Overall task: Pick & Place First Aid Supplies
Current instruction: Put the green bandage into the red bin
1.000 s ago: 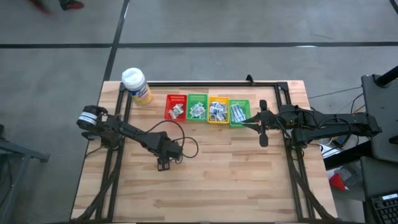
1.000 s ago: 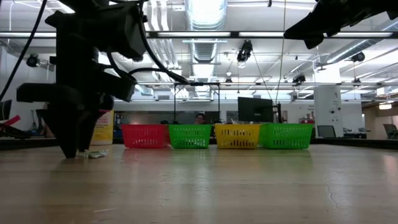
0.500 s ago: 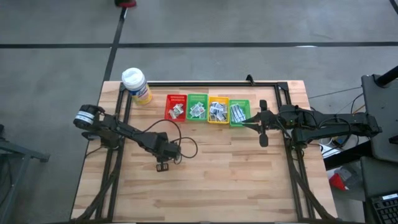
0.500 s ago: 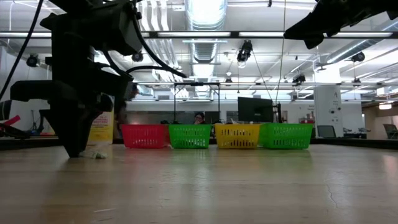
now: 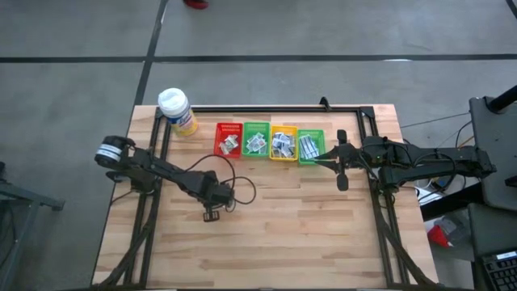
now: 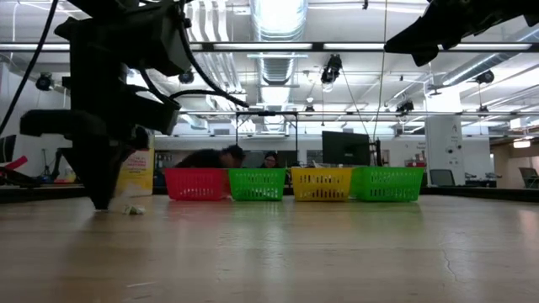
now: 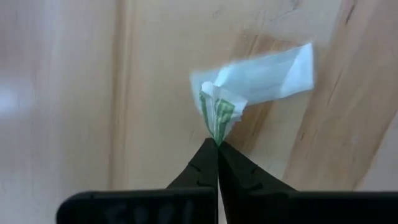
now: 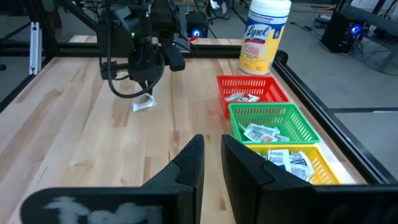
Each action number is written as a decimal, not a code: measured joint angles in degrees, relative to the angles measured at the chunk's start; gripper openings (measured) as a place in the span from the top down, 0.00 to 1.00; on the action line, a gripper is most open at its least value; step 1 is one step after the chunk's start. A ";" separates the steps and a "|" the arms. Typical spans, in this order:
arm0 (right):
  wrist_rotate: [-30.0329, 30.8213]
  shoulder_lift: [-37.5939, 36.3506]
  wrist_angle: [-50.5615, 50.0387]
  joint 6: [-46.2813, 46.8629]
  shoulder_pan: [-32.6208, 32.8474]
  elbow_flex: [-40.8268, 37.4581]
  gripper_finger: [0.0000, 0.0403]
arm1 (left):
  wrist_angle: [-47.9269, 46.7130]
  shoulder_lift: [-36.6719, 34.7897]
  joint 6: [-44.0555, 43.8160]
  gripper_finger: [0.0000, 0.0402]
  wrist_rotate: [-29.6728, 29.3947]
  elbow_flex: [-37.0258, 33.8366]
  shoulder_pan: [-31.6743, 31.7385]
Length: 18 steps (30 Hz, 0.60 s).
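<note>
One small paper packet [image 7: 252,84] is caught in the left gripper [image 7: 216,144]. Its two dark fingers [image 7: 200,167] are pressed tight together, and they pinch the packet by its crumpled green-striped corner. The rest of the packet lies flat on the wooden table [image 5: 307,234].

The landmark is the red basket [image 5: 228,138]. The left gripper and its packet are on the open table, nearer the front edge than the red basket and well apart from it. The green basket [image 5: 257,138] stands just beside the red one, then the yellow basket [image 5: 282,142], then another green basket [image 5: 311,145]. All four already hold white packets. A yellow bottle [image 5: 176,111] stands on the other side of the red basket, near the table's back corner.

The right gripper [image 5: 342,162] waits past the far end of the row from the red basket. Its fingers sit a little apart and hold nothing.

The packet looks very light, thin and bendy. It folds where it is squeezed. A corner pinch could slip, so I think a hold nearer the middle would be safer.
</note>
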 joint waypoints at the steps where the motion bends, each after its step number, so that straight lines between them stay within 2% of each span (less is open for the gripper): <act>1: 0.00 -0.02 0.02 0.06 0.00 0.00 0.87 | -0.92 -0.78 -0.66 1.00 0.28 -0.08 0.02; 11: 0.00 -0.02 0.00 0.06 0.00 0.00 0.87 | -4.32 -10.97 -9.21 1.00 0.22 -0.06 0.00; 18: 0.00 -0.02 0.00 -0.02 0.00 0.02 0.87 | -4.28 -18.61 -15.28 1.00 -4.08 -0.01 0.26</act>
